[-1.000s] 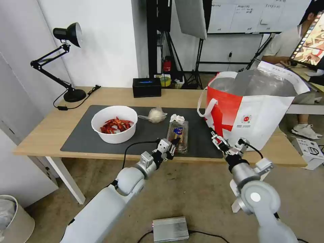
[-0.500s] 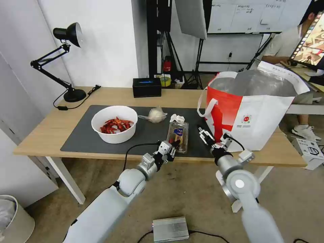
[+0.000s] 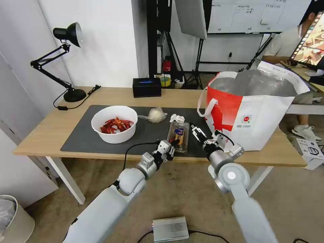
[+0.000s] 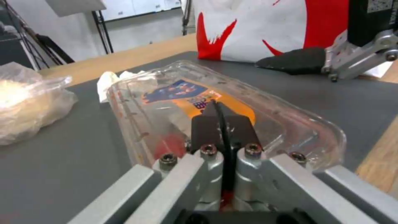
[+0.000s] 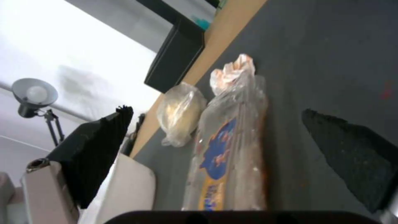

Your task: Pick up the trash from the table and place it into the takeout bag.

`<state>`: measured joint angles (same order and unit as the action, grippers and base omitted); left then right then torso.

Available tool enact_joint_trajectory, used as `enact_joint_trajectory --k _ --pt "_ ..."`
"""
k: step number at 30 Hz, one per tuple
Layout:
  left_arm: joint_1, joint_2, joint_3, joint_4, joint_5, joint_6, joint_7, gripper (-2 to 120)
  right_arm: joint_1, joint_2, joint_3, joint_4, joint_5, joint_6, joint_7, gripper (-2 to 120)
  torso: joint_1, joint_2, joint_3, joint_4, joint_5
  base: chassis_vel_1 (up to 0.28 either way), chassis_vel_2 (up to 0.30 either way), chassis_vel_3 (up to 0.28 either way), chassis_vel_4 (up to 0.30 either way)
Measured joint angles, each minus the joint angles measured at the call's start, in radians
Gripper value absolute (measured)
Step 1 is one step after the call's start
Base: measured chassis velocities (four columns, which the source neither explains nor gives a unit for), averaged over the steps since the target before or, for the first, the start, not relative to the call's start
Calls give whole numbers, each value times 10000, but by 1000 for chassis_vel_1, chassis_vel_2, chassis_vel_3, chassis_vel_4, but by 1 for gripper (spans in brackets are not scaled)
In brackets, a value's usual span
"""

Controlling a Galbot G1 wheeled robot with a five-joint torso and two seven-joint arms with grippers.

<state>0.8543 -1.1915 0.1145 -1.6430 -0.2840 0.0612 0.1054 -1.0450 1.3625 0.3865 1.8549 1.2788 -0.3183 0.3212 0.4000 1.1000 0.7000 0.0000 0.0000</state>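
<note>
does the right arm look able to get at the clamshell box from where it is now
Probably yes. The right tool hangs open just beside the clear clamshell box, with only bare mat between them. The shut left tool sits at the box's near end, which might crowd a grasp there.

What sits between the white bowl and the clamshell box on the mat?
Bare grey mat lies between the bowl and the clamshell box in the head view. The knotted bag sits farther back, off that line.
</note>
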Motion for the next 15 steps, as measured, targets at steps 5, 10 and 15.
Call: enact_joint_trajectory --k 5,10,15 --pt "16 27 -4 -48 -7 -1 -4 0 169 47 -47 28 451 -373 613 100 0 -1 0 1 0 0 0 0 0" --pt "35 -12 -13 -87 -15 -6 -5 0 570 38 43 83 1685 -1396 2077 100 0 -1 -1 -1 0 0 0 0 0" --pt "48 -37 -1 -87 -14 -16 -5 0 749 79 49 5 1844 -1658 2291 100 0 0 -1 1 0 0 0 0 0"
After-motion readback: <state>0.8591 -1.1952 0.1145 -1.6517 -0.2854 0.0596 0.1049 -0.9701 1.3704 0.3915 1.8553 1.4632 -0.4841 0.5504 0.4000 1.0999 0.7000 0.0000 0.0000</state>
